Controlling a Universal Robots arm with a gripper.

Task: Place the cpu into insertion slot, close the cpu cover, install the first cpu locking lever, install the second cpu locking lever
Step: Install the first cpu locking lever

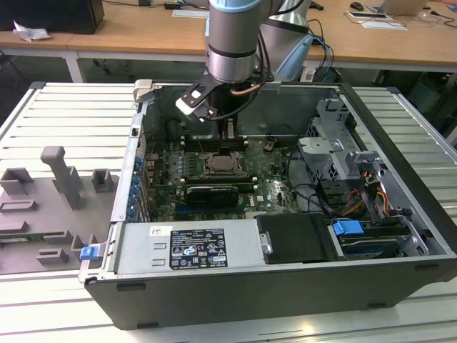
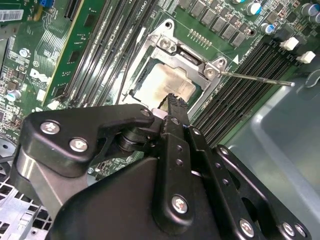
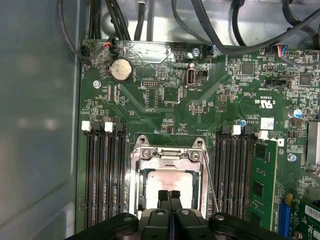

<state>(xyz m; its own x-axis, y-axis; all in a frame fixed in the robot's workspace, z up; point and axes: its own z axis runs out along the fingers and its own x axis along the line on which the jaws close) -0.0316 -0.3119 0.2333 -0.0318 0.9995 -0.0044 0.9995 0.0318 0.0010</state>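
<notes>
To the exterior view's left of the insertion slot, outside the open computer case, a grey fixture tray lies well apart from the work. Directly over the slot, the arm comes straight down into the case. To the slot's right in that view stands the drive cage.

In both wrist views the cpu lies flat inside the slot with its pale metal top upward. It is square, so it has no real long axis, and its edges run parallel to the memory slots on either side of the slot. The cpu cover is folded down around it, and the chip shows through its window. Placing and closing therefore look done.

The gripper has its fingers pressed together with nothing between them. The tip is over the cpu's top, touching it or just above; I cannot tell which.

The levers look unfinished. In the second wrist view one locking lever is loose, its long axis pointing away from the slot across the memory slots towards the case wall. In the first wrist view a thin second lever runs just beside the cover, parallel to the memory slots. Whether it is hooked down is unclear.
</notes>
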